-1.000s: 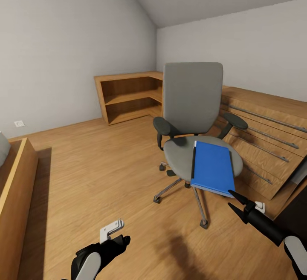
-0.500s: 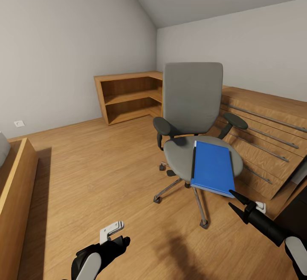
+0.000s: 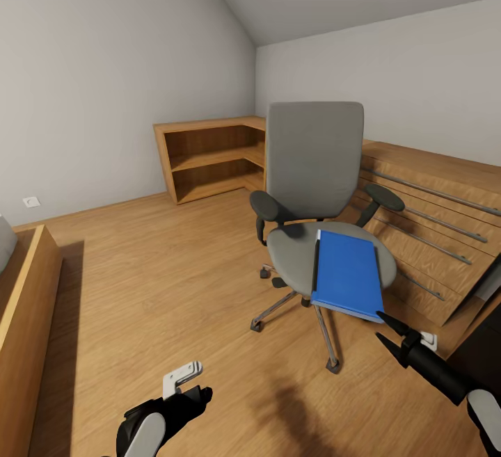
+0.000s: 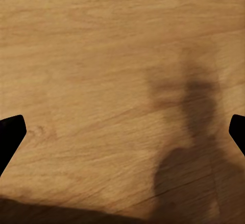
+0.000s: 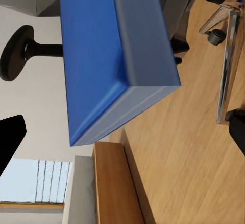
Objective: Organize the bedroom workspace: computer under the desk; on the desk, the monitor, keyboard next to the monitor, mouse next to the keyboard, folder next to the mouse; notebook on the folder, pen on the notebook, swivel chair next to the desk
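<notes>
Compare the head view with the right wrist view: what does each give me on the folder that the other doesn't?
Head view alone: the blue folder lies flat on the swivel chair seat, its near edge overhanging, with the open right gripper just short of that corner. Right wrist view alone: the folder's grey spine and its thickness close up. Both show the folder, a chair armrest and the wooden floor.
</notes>
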